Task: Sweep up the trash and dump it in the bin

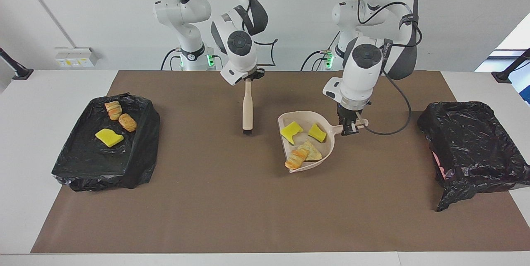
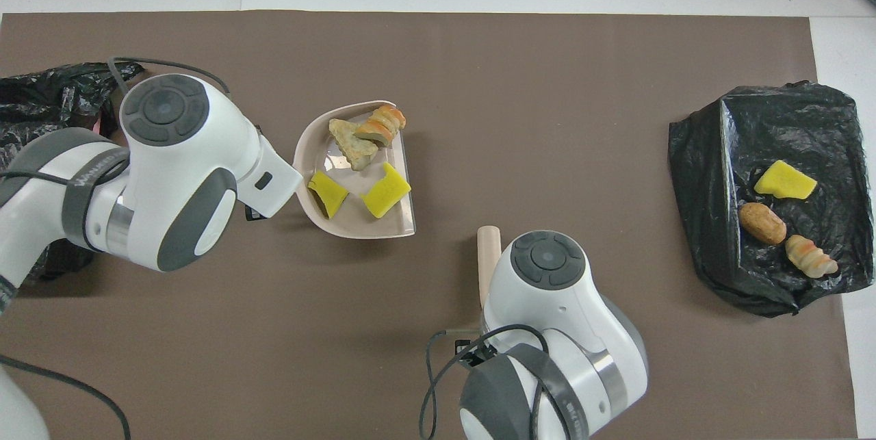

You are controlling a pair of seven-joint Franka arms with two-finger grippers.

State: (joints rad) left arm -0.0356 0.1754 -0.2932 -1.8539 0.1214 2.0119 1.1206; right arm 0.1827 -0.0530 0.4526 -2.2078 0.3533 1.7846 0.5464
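you are watching the left gripper (image 1: 350, 126) clamping the handle of the beige plastic dustpan (image 1: 325, 154), mid-frame; the orange bread-like scrap (image 1: 295, 159) is sitting at its open lip, so any tilt risks spilling it short of the black-lined bin (image 1: 472, 150) at right. the right gripper (image 1: 248, 76) is pinching the beige brush (image 1: 247, 109).

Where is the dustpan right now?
The dustpan, loaded with scraps, is held by its handle in the left end effector, over the mat between the brush and the bag-lined bin.

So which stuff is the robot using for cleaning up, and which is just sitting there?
In use:
- dustpan with four scraps, held by left pincer
- brush, held by right pincer
- black-lined bin

Just sitting:
- black-lined tray holding three scraps
- brown mat
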